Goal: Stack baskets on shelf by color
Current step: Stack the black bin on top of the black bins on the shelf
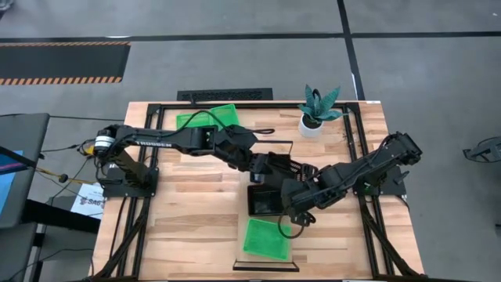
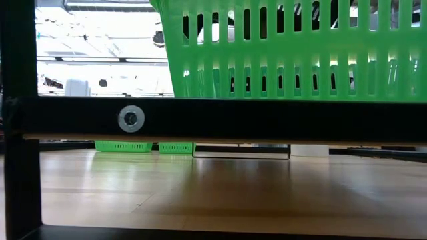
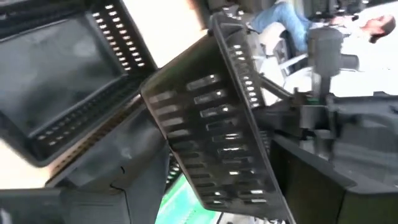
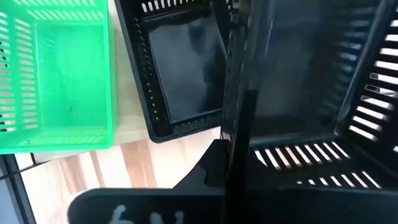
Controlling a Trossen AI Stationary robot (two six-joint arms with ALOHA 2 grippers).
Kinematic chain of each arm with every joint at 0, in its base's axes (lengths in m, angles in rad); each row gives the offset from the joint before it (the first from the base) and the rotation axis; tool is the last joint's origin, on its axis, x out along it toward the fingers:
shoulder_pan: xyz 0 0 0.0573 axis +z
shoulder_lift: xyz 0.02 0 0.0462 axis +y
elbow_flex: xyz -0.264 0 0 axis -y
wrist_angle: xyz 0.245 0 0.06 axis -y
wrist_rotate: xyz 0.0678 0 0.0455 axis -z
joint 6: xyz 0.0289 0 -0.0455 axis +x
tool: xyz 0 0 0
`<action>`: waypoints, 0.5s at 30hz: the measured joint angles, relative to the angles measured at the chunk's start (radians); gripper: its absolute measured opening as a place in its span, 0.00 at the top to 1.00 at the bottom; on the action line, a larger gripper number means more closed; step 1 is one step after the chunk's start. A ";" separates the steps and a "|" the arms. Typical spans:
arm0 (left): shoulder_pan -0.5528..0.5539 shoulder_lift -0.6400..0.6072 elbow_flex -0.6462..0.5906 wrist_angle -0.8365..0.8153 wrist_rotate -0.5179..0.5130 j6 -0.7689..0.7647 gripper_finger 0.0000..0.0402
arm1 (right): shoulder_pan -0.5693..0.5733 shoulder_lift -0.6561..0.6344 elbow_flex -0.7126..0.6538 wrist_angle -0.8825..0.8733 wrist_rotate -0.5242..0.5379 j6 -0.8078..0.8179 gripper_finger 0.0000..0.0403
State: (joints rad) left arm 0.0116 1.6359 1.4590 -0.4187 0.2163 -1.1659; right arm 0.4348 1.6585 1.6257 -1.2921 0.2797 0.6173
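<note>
A black basket (image 3: 211, 124) (image 4: 311, 81) hangs tilted in the air between my two grippers, above the middle of the table. My left gripper (image 1: 270, 168) reaches it from the left and my right gripper (image 1: 301, 200) from the right; only the right one is shut on it. Below it, a second black basket (image 1: 262, 201) (image 4: 180, 74) lies flat on its base on the shelf (image 1: 266, 266). A green basket (image 1: 266, 239) (image 4: 56, 74) sits just nearer on the same board. More green baskets (image 1: 207, 117) lie near the far edge. My left gripper is part open at one end of the tilted black basket; the spot itself is cut off at the picture's edge. The basket is lifted clear. My right gripper has a side wall (image 4: 237, 124) of the same basket between its fingers, one finger inside and one outside, with the rim seen edge-on. The basket stands tilted above the lying black basket.
A white potted plant (image 1: 317, 113) stands at the far right of the table. Black rails (image 1: 368, 196) frame the tabletop. The shelf's far wire end (image 1: 274, 145) rises behind the grippers. Bare wood shows to the left of the shelf (image 1: 188, 227).
</note>
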 joint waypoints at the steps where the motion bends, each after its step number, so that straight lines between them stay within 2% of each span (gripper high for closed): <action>1: 0.001 0.000 0.000 -0.008 -0.001 -0.002 0.35 | 0.000 0.000 0.000 0.003 0.001 -0.002 0.98; 6: 0.003 0.001 0.000 -0.015 0.015 -0.015 0.50 | 0.001 0.000 0.000 0.008 0.002 -0.009 0.97; 11: 0.005 0.003 -0.001 -0.024 0.014 -0.015 0.75 | 0.000 -0.001 0.000 0.021 -0.032 -0.023 0.95; 15: 0.006 0.005 -0.003 -0.032 0.015 -0.003 0.94 | 0.001 -0.003 0.002 0.040 -0.034 -0.041 0.89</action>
State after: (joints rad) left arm 0.0177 1.6409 1.4561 -0.4509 0.2316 -1.1684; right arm 0.4358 1.6554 1.6279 -1.2524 0.2455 0.5759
